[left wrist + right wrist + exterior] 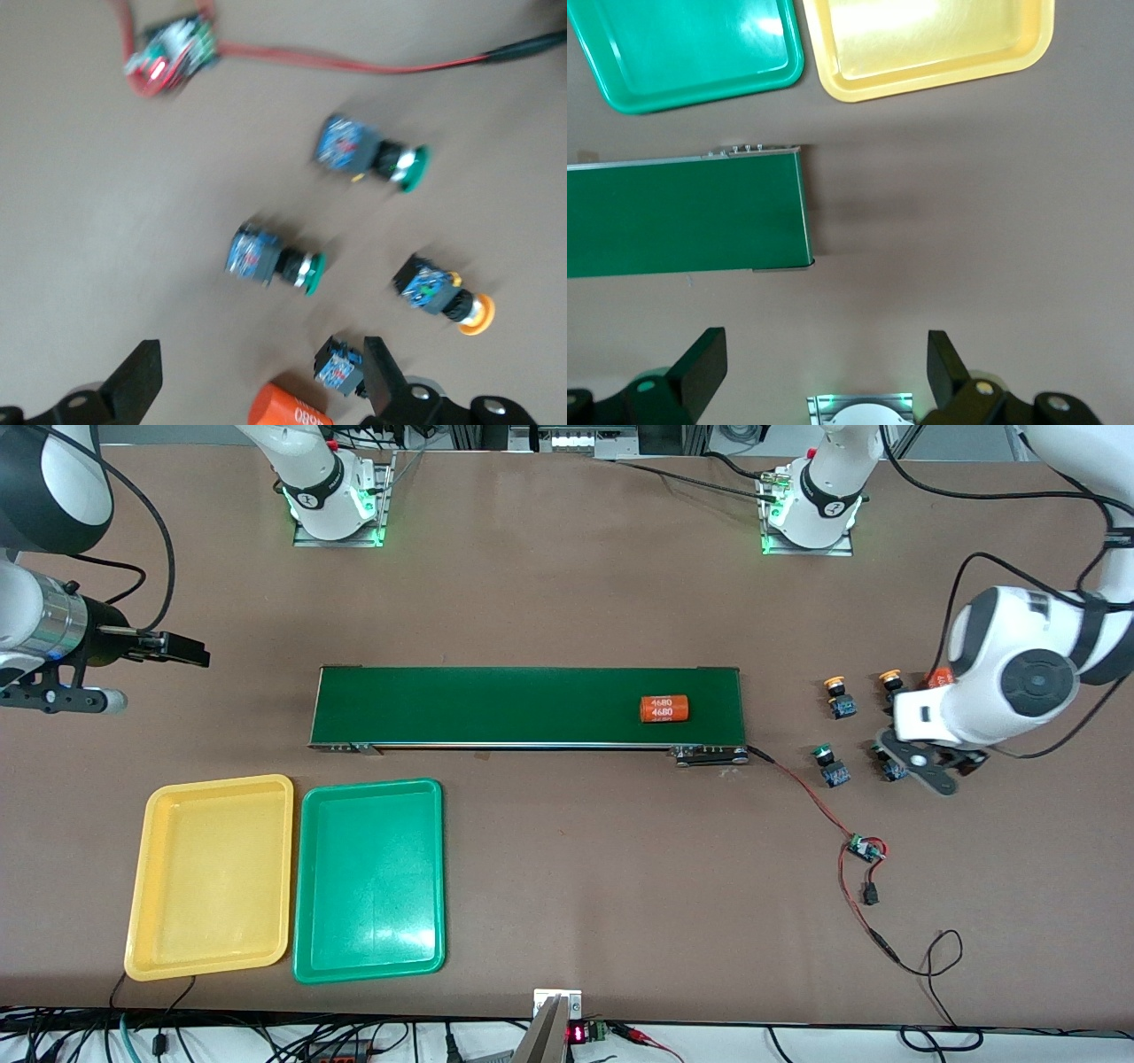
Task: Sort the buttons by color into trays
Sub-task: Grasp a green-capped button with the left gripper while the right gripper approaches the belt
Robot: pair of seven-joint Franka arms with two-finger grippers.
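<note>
we judge the sorting as not yet begun: both trays lie bare near the front camera at the right arm's end of the table, the yellow tray [211, 877] beside the green tray [369, 880]. all four buttons rest on the table at the left arm's end, well apart from the trays: two yellow-capped buttons [838, 696] farther from the camera, two green-capped buttons [830, 765] nearer. one orange cylinder [664, 708] lies on the conveyor belt [496, 706], and another [292, 411] sits among the buttons.

our left gripper [261, 381] hovers low over the button cluster, jaws spread wide and holding nothing. our right gripper [824, 372] waits in the air over bare table off the belt's end, jaws released and empty too.

everything remains: each button must be picked, carried the table's length and placed in its matching tray.
</note>
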